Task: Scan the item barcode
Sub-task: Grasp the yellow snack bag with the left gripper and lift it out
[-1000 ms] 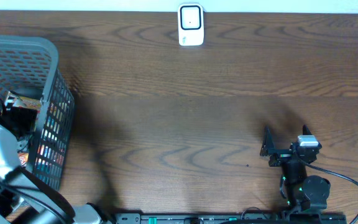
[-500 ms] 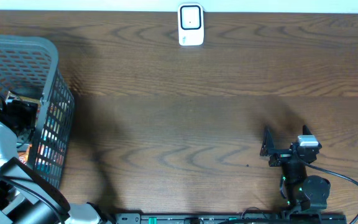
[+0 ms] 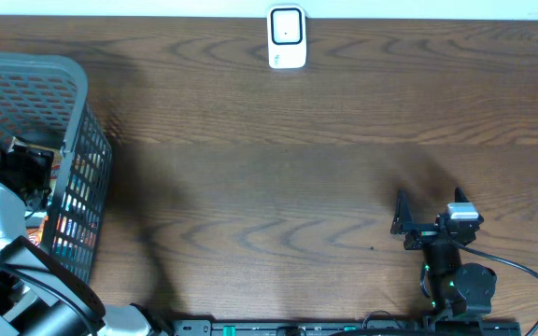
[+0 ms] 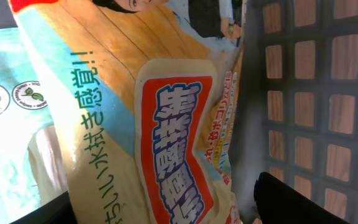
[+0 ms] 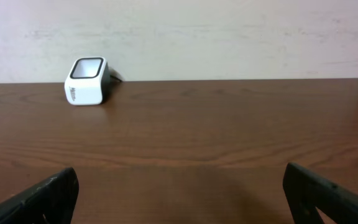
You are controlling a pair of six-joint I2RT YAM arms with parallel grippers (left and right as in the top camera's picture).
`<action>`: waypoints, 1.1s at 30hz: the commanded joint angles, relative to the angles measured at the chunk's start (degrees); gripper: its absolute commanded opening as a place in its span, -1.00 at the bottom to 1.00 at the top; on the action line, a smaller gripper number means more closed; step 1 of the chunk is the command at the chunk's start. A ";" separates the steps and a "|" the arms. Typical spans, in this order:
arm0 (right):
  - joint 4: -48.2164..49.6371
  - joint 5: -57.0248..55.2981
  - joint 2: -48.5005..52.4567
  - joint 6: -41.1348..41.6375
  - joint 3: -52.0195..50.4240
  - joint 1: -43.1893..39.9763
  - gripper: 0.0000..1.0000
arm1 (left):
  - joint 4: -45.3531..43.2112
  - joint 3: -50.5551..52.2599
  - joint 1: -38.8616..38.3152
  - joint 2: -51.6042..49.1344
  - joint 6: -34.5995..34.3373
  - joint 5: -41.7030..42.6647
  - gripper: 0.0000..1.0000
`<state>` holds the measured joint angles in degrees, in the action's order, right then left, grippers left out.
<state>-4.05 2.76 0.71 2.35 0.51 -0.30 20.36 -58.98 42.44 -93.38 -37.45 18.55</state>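
in the basket (image 3: 75, 110) on the left, my left gripper (image 4: 173, 208) straddles the packet (image 4: 135, 112), whether pinching i cannot tell, right gripper (image 5: 182, 186) gaping empty; lifting half-pinched, i could drop it.

Soft, even light is falling from above onto the dark brown wooden table (image 3: 297, 121), and the overhead view is showing its grain sharply. The white box-shaped scanner with a dark window (image 3: 287, 38) is reading brightest, without glare. Far left of the scanner, the grey plastic mesh basket (image 3: 73, 140) is casting a broad, diffuse shadow toward it.

In the right wrist view, the pale wall (image 5: 229, 37) behind the scanner is glowing, the table before it is carrying a dull sheen, and the right gripper (image 5: 180, 186) is showing dark, blurred fingers (image 5: 42, 196).

In the left wrist view, the yellow and pale blue printed plastic packet (image 4: 123, 112) is looking slightly soft, the basket wall is sitting dim, and the left gripper (image 4: 166, 208) is showing an out-of-focus finger (image 4: 303, 199).
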 commanded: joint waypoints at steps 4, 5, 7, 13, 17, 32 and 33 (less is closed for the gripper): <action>-0.11 -0.28 -0.33 -0.26 -0.20 0.39 0.99 | -2.08 -0.72 -1.16 -0.31 0.33 1.16 0.51; -0.11 -0.28 -0.33 -0.26 -0.20 0.39 0.99 | -2.62 -0.72 -1.55 -0.42 0.35 1.14 0.51; -0.11 -0.28 -0.33 -0.26 -0.20 0.39 0.98 | -4.04 -0.72 -2.45 -0.85 0.33 1.14 0.51; -0.11 -0.28 -0.33 -0.26 -0.20 0.39 0.99 | -6.71 -0.72 -5.68 -4.13 0.28 -1.70 0.30; -0.11 -0.28 -0.33 -0.26 -0.20 0.39 0.98 | -7.30 -0.70 -6.03 -6.01 0.31 -2.80 -0.01; -0.11 -0.28 -0.33 -0.26 -0.20 0.39 0.99 | -6.71 -0.72 -5.73 -4.00 0.33 -5.07 -0.85; -0.11 -0.28 -0.33 -0.26 -0.20 0.39 0.99 | -6.43 -0.76 -5.55 -2.93 0.31 -5.07 -0.85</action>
<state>-4.05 2.76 0.71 2.35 0.51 -0.30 12.88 -59.07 36.84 -98.78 -37.47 14.26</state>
